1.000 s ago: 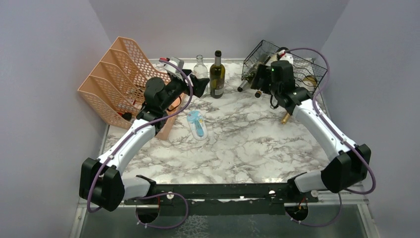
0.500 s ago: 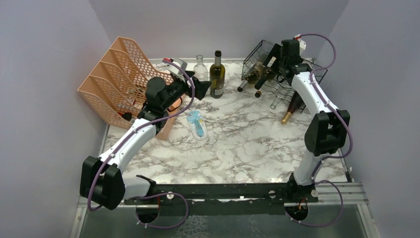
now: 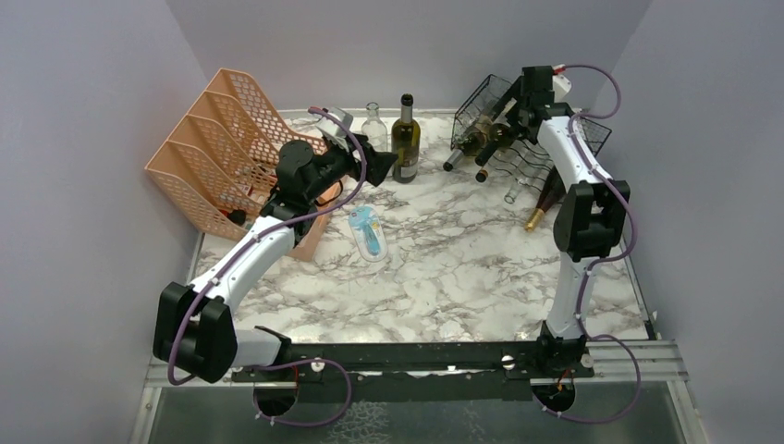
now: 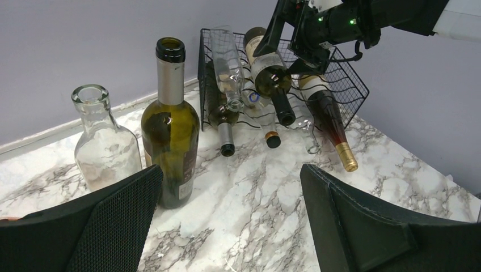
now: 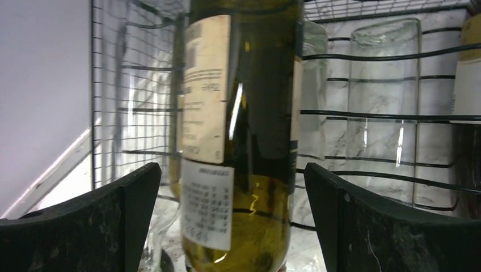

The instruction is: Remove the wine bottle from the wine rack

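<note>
The black wire wine rack (image 3: 592, 134) stands at the back right with several bottles lying in it. My right gripper (image 3: 516, 109) hangs over its top tier, open. In the right wrist view its fingers (image 5: 85, 226) stand either side of a green wine bottle (image 5: 244, 141) with cream labels, and a gap shows on both sides. The left wrist view has that wine bottle (image 4: 266, 65) in the wine rack (image 4: 349, 85), under the right gripper (image 4: 289, 45). My left gripper (image 4: 231, 170) (image 3: 374, 162) is open over the marble with nothing in it, left of the rack.
An upright green bottle (image 3: 405, 139) and a clear glass bottle (image 3: 373, 125) stand at the back centre, just beyond the left gripper. A peach mesh organizer (image 3: 222, 153) fills the back left. A blue-and-white packet (image 3: 370, 233) lies mid-table. A gold-foiled bottle (image 3: 545, 199) rests low in the rack.
The right arm has swung back from in front of the rack, bringing its gripper over the top tier. The left gripper shifted slightly. Both stay open.
</note>
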